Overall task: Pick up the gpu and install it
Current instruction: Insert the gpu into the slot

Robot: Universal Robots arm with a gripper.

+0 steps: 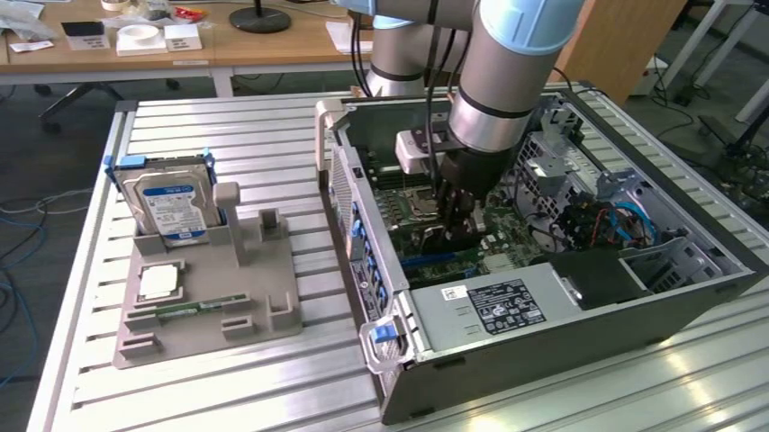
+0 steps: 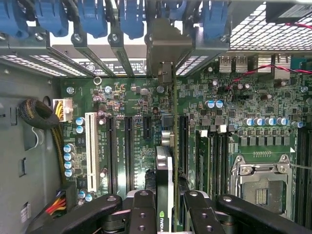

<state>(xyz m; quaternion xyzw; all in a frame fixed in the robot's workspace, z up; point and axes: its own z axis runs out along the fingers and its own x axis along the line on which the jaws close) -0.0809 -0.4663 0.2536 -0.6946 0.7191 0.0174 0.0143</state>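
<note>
The gpu (image 2: 165, 168) shows edge-on in the wrist view, its green board upright over the motherboard (image 2: 136, 105) and its black cooler facing one side. My gripper (image 2: 170, 214) is shut on it, one black finger on each face. The card's silver end bracket (image 2: 168, 51) stands at the case's rear slot openings. The card lies in line with the long black expansion slots (image 2: 183, 141); whether it sits in one I cannot tell. In the exterior view my gripper (image 1: 460, 229) reaches down into the open computer case (image 1: 541, 306), low over the board.
Blue slot latches (image 2: 92, 17) line the case's rear wall. A CPU socket (image 2: 261, 187) and a white slot (image 2: 90, 146) flank the card, and a cable bundle (image 2: 39, 114) lies nearby. At the exterior view's left a grey holder (image 1: 240, 297) carries a hard drive (image 1: 168, 202).
</note>
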